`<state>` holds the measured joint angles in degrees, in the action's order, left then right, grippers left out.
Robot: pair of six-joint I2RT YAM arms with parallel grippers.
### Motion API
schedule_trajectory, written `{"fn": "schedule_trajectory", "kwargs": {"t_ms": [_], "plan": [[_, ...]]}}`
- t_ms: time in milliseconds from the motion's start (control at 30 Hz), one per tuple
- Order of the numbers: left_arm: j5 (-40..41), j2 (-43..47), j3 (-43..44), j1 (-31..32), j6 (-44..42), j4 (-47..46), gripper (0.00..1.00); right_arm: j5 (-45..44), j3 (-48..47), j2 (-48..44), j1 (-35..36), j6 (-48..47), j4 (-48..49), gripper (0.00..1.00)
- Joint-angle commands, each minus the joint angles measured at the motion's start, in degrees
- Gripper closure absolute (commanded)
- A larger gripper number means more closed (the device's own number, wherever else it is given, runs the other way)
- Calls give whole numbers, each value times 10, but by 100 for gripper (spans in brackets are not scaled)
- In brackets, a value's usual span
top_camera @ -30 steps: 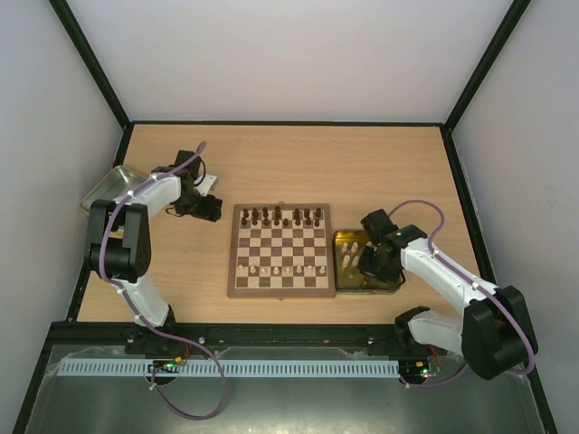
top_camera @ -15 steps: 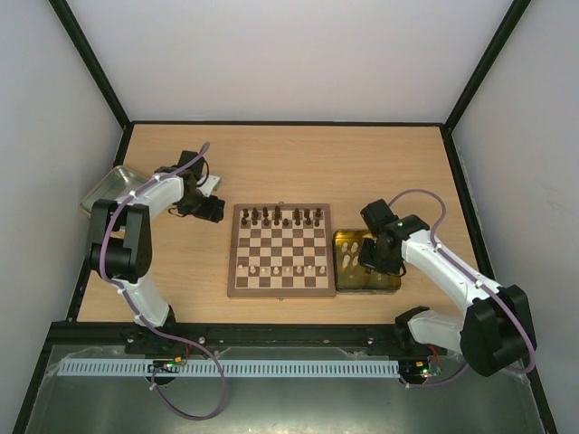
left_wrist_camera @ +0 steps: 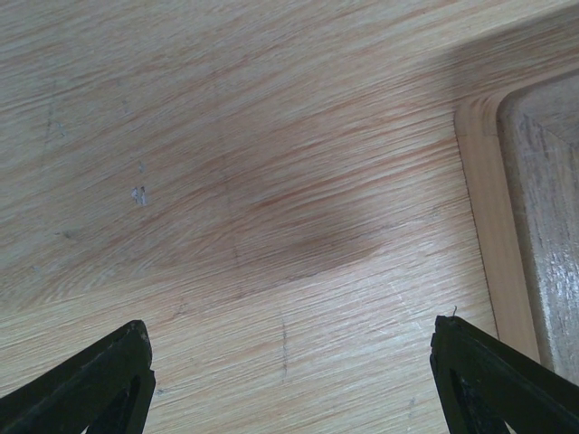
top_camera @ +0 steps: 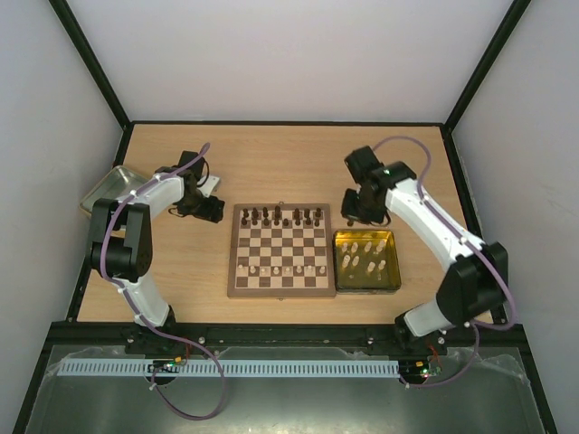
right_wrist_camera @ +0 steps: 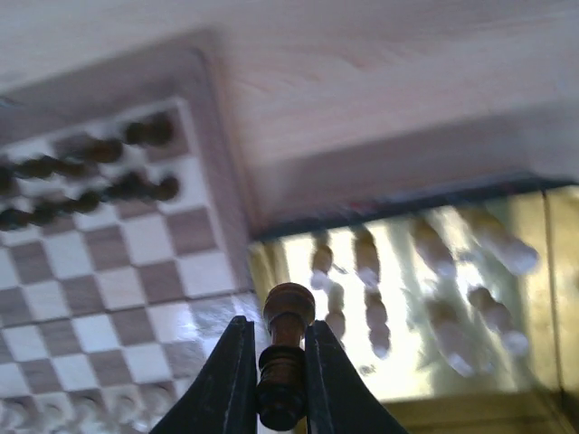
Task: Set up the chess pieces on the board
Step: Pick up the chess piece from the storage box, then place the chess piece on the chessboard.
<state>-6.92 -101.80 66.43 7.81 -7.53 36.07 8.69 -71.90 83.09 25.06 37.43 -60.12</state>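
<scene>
The board (top_camera: 232, 262) lies mid-table, with dark chess pieces (top_camera: 280, 215) along its far rows and cream ones (top_camera: 285, 269) along its near row. My right gripper (top_camera: 351, 206) hangs above the table just beyond the gold tray's far-left corner. In the right wrist view the right gripper (right_wrist_camera: 277, 325) is shut on a dark brown chess piece (right_wrist_camera: 288, 312), held upright above the board (right_wrist_camera: 136, 271) and the tray. My left gripper (top_camera: 213, 210) sits low by the board's far-left corner. Its fingers (left_wrist_camera: 99, 380) stand wide open over bare table.
A gold tray (top_camera: 395, 262) right of the board holds several cream pieces (right_wrist_camera: 366, 258) standing upright. A silver tray (top_camera: 109, 185) sits at the table's left edge. A rounded wooden corner (left_wrist_camera: 488, 226) shows right of my left gripper.
My right arm has risen out of the gold tray and swung toward the far side, carrying the dark piece. The left arm has not moved.
</scene>
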Motion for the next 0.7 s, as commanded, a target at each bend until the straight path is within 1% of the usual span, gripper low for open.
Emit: {"fn": "schedule_trajectory", "kwargs": {"t_ms": [0,167,300,667], "plan": [[8,-7,2,2,-2,4,16,-3,-110,89,32,-24,-15,97],[8,-7,-2,1,-2,1,16,2,-206,185,68,-22,-1,98],[9,-7,0,1,-2,1,16,-2,-270,245,84,-21,1,98],[5,-9,3,-1,-3,0,16,-2,-366,336,97,-34,-19,98]]}}
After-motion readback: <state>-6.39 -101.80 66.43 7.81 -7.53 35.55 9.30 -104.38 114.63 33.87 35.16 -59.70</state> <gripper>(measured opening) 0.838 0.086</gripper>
